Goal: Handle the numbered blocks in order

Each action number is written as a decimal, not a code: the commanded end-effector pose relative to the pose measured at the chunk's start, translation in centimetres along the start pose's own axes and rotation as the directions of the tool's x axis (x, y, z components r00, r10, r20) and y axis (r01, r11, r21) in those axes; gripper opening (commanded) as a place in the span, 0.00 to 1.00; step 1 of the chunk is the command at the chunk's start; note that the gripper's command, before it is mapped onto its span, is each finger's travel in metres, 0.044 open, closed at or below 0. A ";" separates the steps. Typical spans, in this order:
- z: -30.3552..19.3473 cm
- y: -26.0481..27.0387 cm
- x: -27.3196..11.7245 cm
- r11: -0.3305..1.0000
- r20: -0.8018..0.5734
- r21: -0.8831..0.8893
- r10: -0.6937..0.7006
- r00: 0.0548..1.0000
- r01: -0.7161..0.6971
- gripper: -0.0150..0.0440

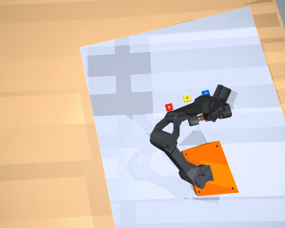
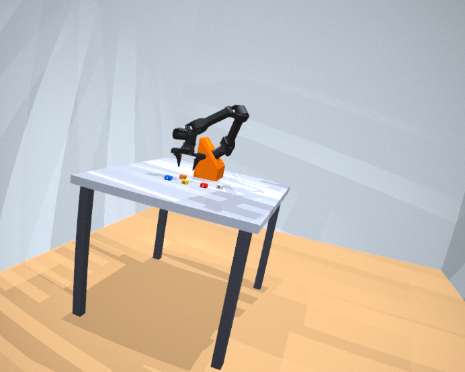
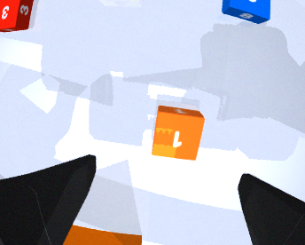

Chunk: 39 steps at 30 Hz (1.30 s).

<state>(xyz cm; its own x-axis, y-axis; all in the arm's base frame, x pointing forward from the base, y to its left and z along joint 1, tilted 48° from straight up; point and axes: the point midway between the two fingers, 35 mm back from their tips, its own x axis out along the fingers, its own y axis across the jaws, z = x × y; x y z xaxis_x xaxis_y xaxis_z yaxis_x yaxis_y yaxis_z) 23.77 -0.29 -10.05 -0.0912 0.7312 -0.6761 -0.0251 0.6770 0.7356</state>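
The orange block (image 1: pixel 202 118) (image 2: pixel 182 176) (image 3: pixel 170 122) shows a 1 and sits on the table below my gripper (image 2: pixel 186 168) (image 3: pixel 170 175). The gripper is open and empty above it, one finger toward each side. The red block (image 1: pixel 168 108) (image 2: pixel 203 185) (image 3: pixel 13 22) shows a 3. The blue block (image 1: pixel 204 91) (image 2: pixel 168 177) (image 3: pixel 239 11) has an 8 on its side and is partly covered by the arm in the top view. The yellow block (image 1: pixel 185 95) (image 2: pixel 185 181) and white block (image 1: pixel 158 122) (image 2: pixel 219 187) have digits I cannot read surely; the arm partly hides the white one.
The orange base (image 1: pixel 220 164) (image 2: pixel 207 170) stands behind the blocks, and its edge shows at the bottom of the wrist view. The yellow block lies between red and blue. Shadows and bright patches cross the pale table (image 1: pixel 133 201) (image 2: pixel 128 186).
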 end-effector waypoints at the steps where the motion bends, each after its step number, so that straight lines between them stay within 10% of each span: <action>1: -0.2 0.1 1.2 1.000 0.008 0.009 0.007 1.000 -0.007 0.93; 27: -0.2 0.1 4.8 1.000 0.008 0.009 0.009 1.000 -0.009 0.93; 39: -0.2 0.1 4.8 1.000 0.008 0.009 0.009 1.000 -0.009 0.46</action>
<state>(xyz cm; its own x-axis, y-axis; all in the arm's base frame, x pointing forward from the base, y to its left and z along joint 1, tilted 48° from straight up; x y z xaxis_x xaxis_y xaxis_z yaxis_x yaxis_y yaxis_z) 23.14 3.21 -13.20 -0.0848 0.7344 -0.6734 -0.0204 0.6744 0.7381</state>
